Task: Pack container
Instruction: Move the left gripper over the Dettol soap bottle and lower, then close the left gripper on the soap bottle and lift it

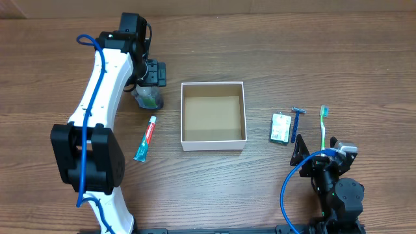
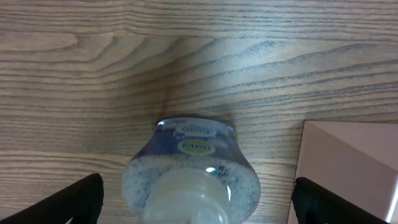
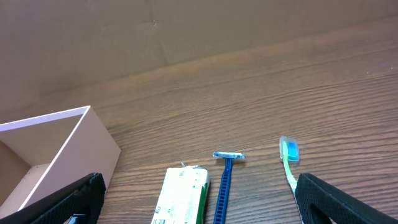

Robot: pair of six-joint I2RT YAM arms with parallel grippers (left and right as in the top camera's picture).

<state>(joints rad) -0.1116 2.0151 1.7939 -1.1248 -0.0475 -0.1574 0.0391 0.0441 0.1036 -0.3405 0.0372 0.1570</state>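
Observation:
The container (image 1: 213, 144), a shallow white-walled box with a brown inside, sits mid-table and holds nothing; its corner shows in the left wrist view (image 2: 348, 168) and the right wrist view (image 3: 56, 149). My left gripper (image 1: 149, 81) is open, its fingers on either side of a clear bottle (image 1: 148, 97) with a pale cap (image 2: 189, 180), standing upright left of the container. My right gripper (image 1: 318, 153) is open and empty at the near right. A toothpaste tube (image 1: 145, 139) lies left of the container.
Right of the container lie a white and green packet (image 1: 281, 127) (image 3: 183, 196), a blue razor (image 1: 296, 122) (image 3: 225, 180) and a green toothbrush (image 1: 324, 127) (image 3: 288, 158).

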